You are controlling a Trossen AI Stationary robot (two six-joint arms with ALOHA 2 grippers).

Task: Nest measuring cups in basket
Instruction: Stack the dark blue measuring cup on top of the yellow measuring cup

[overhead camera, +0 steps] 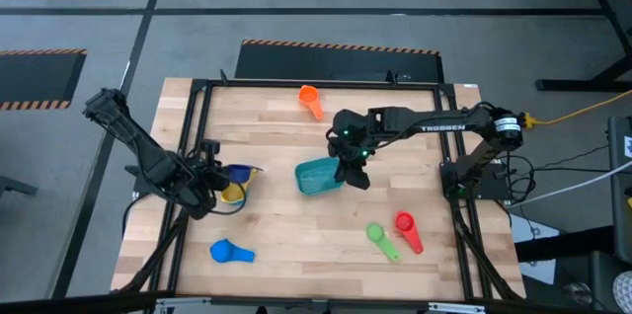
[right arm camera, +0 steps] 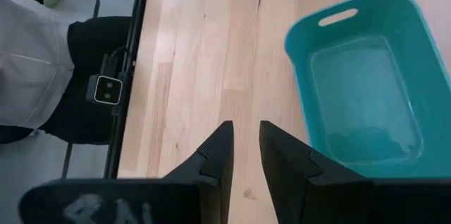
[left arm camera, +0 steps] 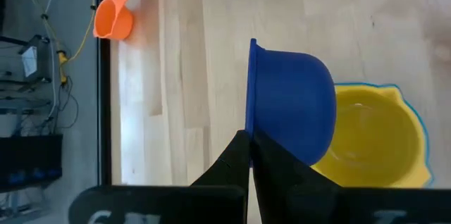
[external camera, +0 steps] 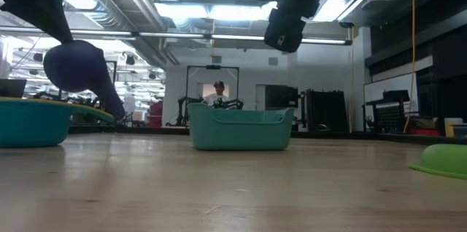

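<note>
Left end effector (left arm camera: 250,143) gripping sideways-tipped dark blue cup (left arm camera: 292,104)

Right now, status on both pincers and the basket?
Left pincer shut on dark blue cup, raised over yellow cup. Right pincer empty, fingers slightly apart, hovering beside basket. Basket empty, nothing blocking it.

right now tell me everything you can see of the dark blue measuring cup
The dark blue measuring cup is a small, smooth, plastic-looking scoop. The left gripper is shut on its rim and holds it off the table, tipped on its side, above the yellow cup, which sits inside a light blue one. Its handle is visible in the low view.
</note>
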